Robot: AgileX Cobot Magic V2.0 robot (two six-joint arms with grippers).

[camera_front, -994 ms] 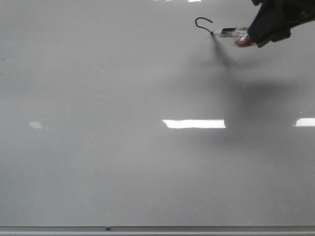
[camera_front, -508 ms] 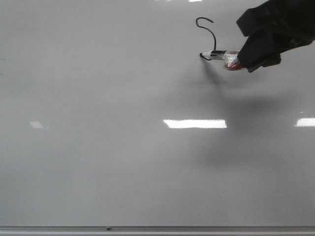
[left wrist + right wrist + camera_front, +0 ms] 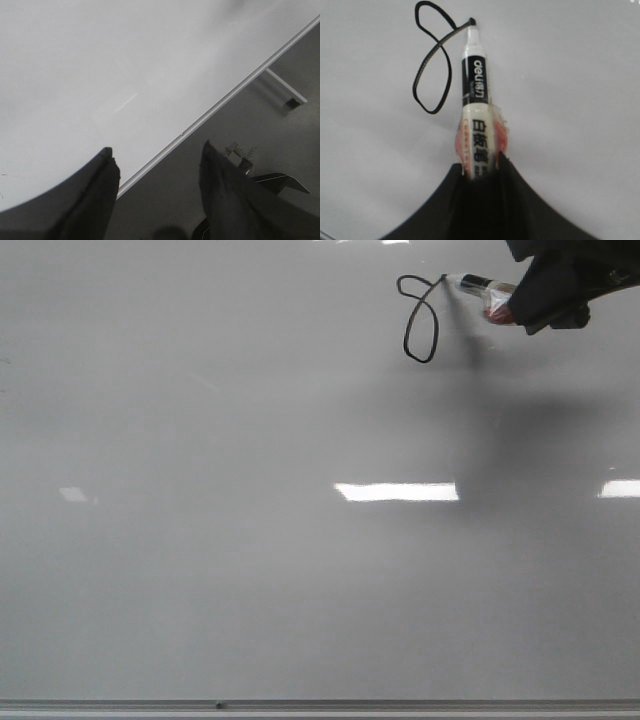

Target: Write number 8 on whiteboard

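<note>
The whiteboard [image 3: 250,570] fills the front view. The number 8 [image 3: 422,308] is a thin black figure near its upper right, with a narrow lower loop and a small curled upper loop. My right gripper [image 3: 520,302] is shut on a white-and-black marker [image 3: 482,285] whose tip touches the end of the stroke at the figure's upper right. In the right wrist view the marker [image 3: 476,100] sticks out of the gripper [image 3: 481,167], its tip on the number 8 [image 3: 441,44]. My left gripper [image 3: 156,150] is open and empty over the board's edge [image 3: 100,60].
A grey metal rail [image 3: 320,705] runs along the board's bottom edge; it also shows in the left wrist view [image 3: 215,105]. Beyond it lie a grey floor and a stand foot [image 3: 282,92]. Bright glare bars [image 3: 397,491] reflect on the board.
My right gripper has drawn the marker down, round the lower loop and back up to the upper right. The line now crosses itself and forms a closed lower loop.
</note>
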